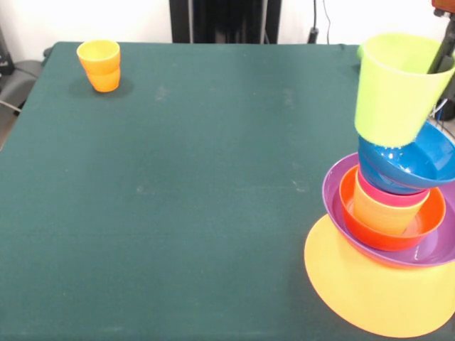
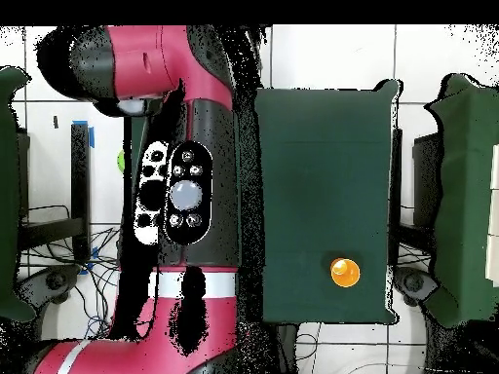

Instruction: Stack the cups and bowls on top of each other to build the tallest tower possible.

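Tower point(image 1: 391, 234) of four bowls and two cups, one orange cup point(image 1: 99, 65) apart, lime green cup held above in the pincer point(image 1: 442, 58)

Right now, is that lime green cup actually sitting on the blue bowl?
Not touching. The front view shows the lime green cup held above the blue bowl by the gripper, tilted. The overhead view hides the tower behind the arm.

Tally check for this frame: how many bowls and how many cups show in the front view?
Bowls: 4 (orange-yellow, purple, red-orange, blue)
Cups: 4 (lime green, yellow, pink, orange standing apart)
Total: 8
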